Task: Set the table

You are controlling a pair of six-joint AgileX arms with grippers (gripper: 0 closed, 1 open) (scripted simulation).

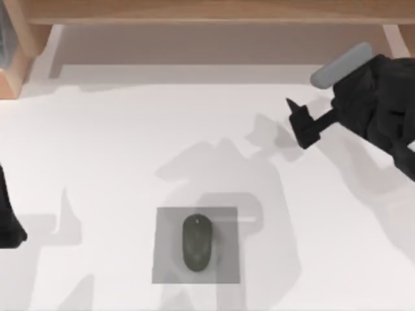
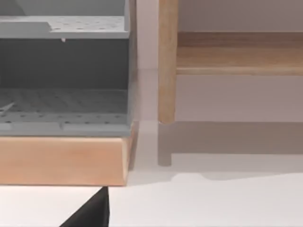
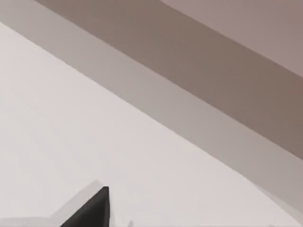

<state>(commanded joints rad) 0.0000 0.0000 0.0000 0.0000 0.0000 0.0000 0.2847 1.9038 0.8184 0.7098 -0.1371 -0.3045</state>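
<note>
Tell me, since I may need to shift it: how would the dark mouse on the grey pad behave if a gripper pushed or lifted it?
The mouse has a smooth, rounded shell, so the fingers might slip on it. It sits low and broad, so it should slide rather than tip. The thin pad may shift with it.

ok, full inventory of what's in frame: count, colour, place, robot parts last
table: 1, plain white, spans the whole top view
pad: 1, grey square, front centre of the table
mouse: 1, dark grey, lying on the pad
wooden frame: 1, light brown, along the back edge of the table, with a post seen in the left wrist view
rack: 1, grey with perforated shelves, on a wooden base at the back left
right gripper: 1, black, above the table at back right, holding nothing
left arm: 1, black, parked at the left edge of the top view
</note>
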